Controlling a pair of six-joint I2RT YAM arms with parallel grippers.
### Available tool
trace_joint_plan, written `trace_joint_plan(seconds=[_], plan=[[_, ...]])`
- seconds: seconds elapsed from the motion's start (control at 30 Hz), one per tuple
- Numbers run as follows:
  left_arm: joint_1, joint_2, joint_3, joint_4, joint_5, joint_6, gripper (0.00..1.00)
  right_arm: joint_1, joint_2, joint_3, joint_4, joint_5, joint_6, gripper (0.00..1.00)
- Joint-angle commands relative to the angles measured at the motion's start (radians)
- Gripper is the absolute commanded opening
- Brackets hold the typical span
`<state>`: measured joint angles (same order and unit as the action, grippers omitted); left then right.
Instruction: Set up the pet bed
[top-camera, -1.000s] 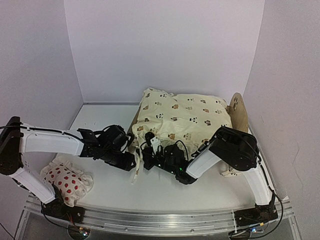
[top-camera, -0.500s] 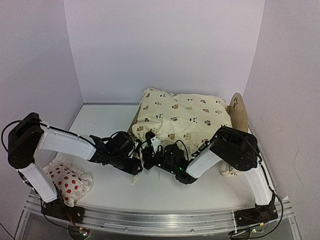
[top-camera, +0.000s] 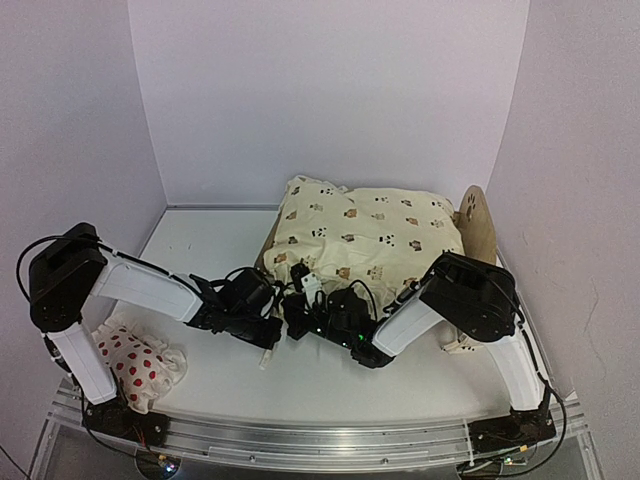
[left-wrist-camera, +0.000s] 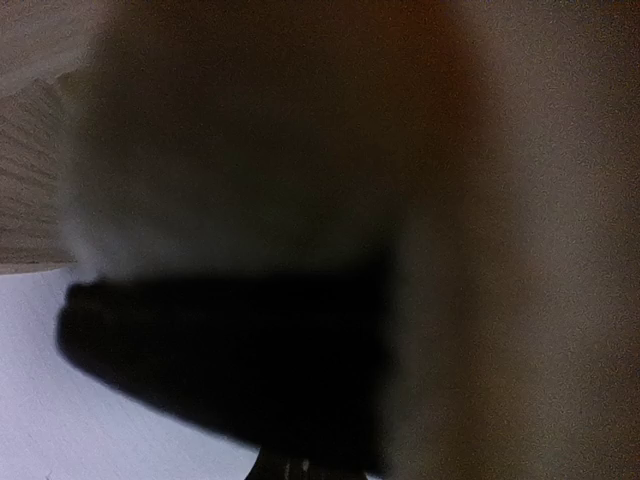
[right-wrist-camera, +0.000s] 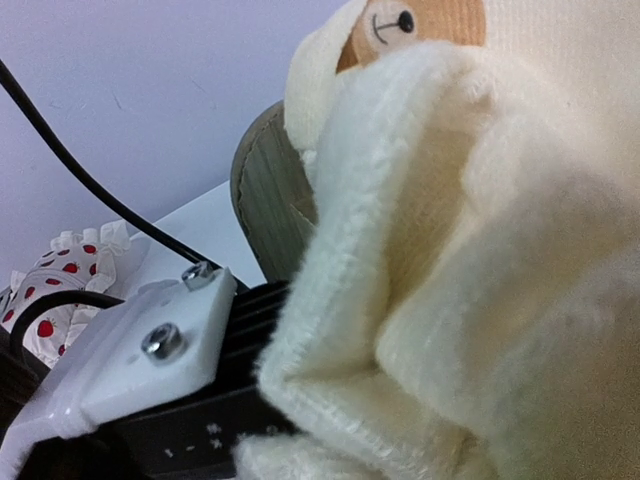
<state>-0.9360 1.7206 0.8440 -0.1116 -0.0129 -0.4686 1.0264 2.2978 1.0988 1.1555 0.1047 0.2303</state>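
Note:
The pet bed's rounded headboard (top-camera: 475, 225) stands at the right, and part of its wooden footboard (right-wrist-camera: 270, 190) shows at the left. A cream animal-print cushion (top-camera: 365, 235) lies over the frame and hides the base. Both grippers meet at the cushion's near left corner. My right gripper (top-camera: 297, 313) is shut on the fleecy cushion edge (right-wrist-camera: 400, 330), which fills its view. My left gripper (top-camera: 272, 324) is shut on the cushion tie just below that corner. Its view is dark and blurred, showing only a black finger (left-wrist-camera: 230, 350) and a strip of wood grain (left-wrist-camera: 30, 170).
A small white pillow with red spots (top-camera: 132, 362) lies at the near left beside the left arm's base. A cushion tie (top-camera: 267, 354) trails onto the white table (top-camera: 200, 240). White walls close in the back and both sides.
My left arm has reached further right to the cushion's near corner and its gripper has closed there. The right arm and the cushion have stayed put.

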Motion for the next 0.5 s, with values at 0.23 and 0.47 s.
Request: trace_joint_plan(seconds=[0.23, 0.47], plan=[[-0.003, -0.18, 0.035, -0.124, -0.056, -0.025, 0.0, -0.011, -0.069, -0.046, -0.053, 0.078, 0.015, 0.0], [-0.003, -0.278, 0.072, -0.23, -0.107, -0.043, 0.0, -0.01, -0.077, -0.082, -0.082, 0.111, 0.004, 0.0]])
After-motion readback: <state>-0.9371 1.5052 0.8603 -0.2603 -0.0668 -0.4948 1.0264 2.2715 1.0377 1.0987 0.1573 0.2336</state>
